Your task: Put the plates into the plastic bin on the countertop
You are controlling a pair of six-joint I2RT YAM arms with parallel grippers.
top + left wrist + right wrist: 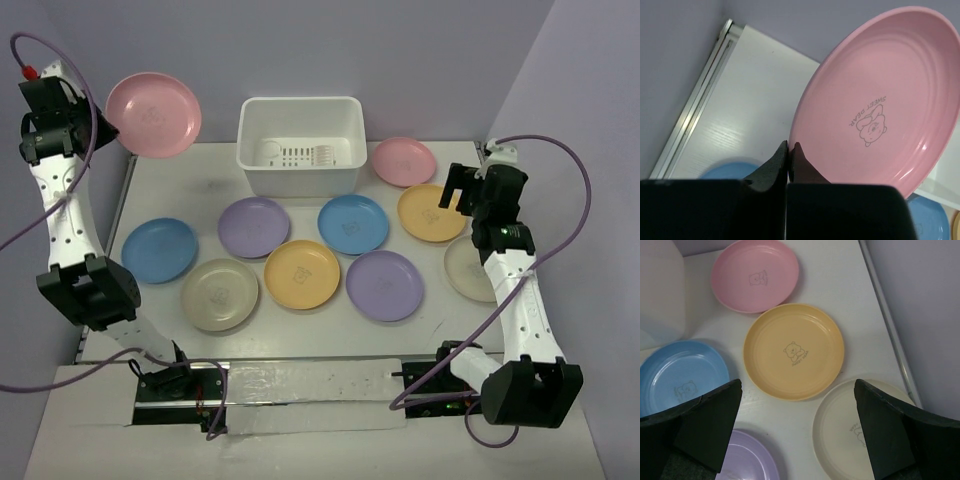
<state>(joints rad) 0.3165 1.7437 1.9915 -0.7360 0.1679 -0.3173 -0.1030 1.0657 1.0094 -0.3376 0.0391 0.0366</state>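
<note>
Your left pincer is clamped on the pink plate by its rim, held aloft — carry it right of the pincer, over the plastic bin, then release.

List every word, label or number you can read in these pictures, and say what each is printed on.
"SWEET DEAR": beside a bear drawing on the pink plate in the left gripper.
Too blurred to read: tiny lettering at the centre of the yellow-orange plate and the cream plate.
Nothing else is legible.
</note>
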